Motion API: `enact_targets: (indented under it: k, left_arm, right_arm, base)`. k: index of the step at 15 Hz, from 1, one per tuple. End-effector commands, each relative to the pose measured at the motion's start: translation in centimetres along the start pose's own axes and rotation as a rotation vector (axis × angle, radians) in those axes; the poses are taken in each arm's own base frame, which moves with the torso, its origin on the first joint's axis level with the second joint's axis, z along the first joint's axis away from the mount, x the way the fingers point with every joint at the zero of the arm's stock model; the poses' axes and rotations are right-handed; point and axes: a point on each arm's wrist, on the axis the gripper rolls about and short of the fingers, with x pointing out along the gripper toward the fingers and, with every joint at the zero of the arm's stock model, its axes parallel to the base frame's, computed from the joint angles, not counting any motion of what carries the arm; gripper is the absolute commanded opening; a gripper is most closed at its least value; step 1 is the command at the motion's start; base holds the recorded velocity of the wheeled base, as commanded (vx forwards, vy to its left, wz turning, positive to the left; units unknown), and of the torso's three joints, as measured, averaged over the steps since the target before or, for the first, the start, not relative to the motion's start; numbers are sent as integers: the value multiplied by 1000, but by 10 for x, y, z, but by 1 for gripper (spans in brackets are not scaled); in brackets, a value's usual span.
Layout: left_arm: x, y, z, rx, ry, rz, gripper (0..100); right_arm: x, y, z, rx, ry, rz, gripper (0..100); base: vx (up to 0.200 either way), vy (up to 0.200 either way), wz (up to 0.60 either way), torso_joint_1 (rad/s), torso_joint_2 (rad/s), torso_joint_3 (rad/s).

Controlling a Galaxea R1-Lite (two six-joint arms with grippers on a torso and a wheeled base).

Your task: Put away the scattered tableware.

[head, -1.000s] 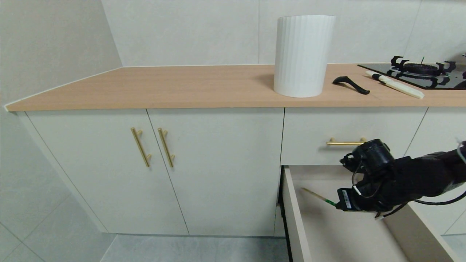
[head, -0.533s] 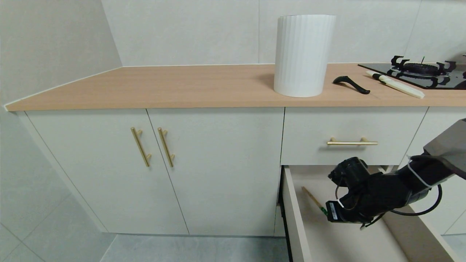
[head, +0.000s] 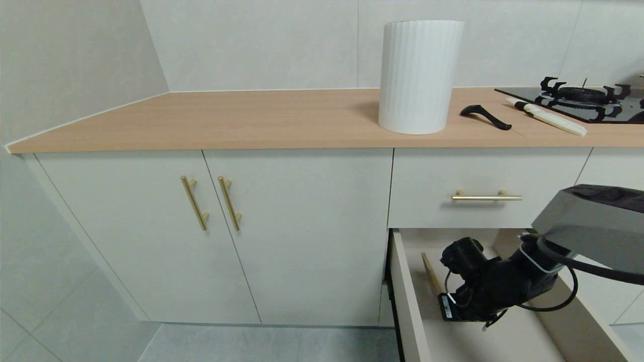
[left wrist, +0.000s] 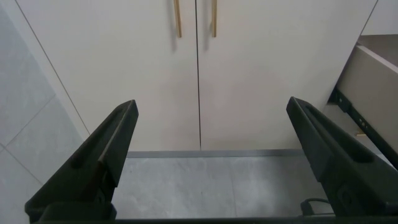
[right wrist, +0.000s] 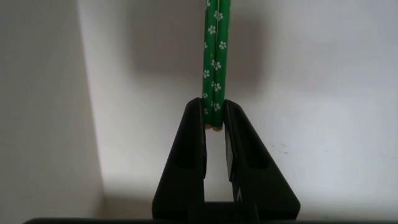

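A pair of green chopsticks (right wrist: 215, 50) with white flowers is clamped between the fingers of my right gripper (right wrist: 214, 115), just over the pale floor of the open drawer. In the head view my right gripper (head: 446, 300) is low inside the drawer (head: 406, 296), near its left wall, and the chopsticks' (head: 430, 270) tan ends point toward the back. A black spoon (head: 485, 116) and a white knife (head: 546, 117) lie on the wooden counter. My left gripper (left wrist: 211, 162) hangs open, facing the cabinet doors and the floor.
A tall white ribbed cylinder (head: 419, 75) stands on the counter (head: 226, 120), left of the spoon. A black gas stove (head: 578, 103) sits at the far right. The shut upper drawer with a gold handle (head: 486, 197) is right above the open one.
My right arm has sunk lower and moved left inside the drawer, carrying the chopsticks closer to the drawer's left wall and floor.
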Motion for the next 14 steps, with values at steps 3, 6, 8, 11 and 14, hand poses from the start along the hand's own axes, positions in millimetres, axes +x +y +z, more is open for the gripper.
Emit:
enact_targets:
  k: [3,6,8,11,14]
  left_arm:
    - [0,0,0,0,0,1,100]
    - [0,0,0,0,2,1,100]
    - [0,0,0,0,0,1,100]
    - [0,0,0,0,0,1,100]
    - [0,0,0,0,0,1,100]
  right_arm:
    - [17,3,-5,-7,31,-16,0]
    - [17,3,-5,-7,30,-18,0]
    - [17,3,-5,-9,29,-25,0]
    - [17,3,-5,-9,29,-25,0]
    - [17,3,-5,-9,31,-26,100]
  base:
    - [0,0,0,0,0,0]
    - [0,0,0,0,0,0]
    - [0,0,0,0,0,0]
    - [0,0,0,0,0,0]
    - [0,0,0,0,0,0]
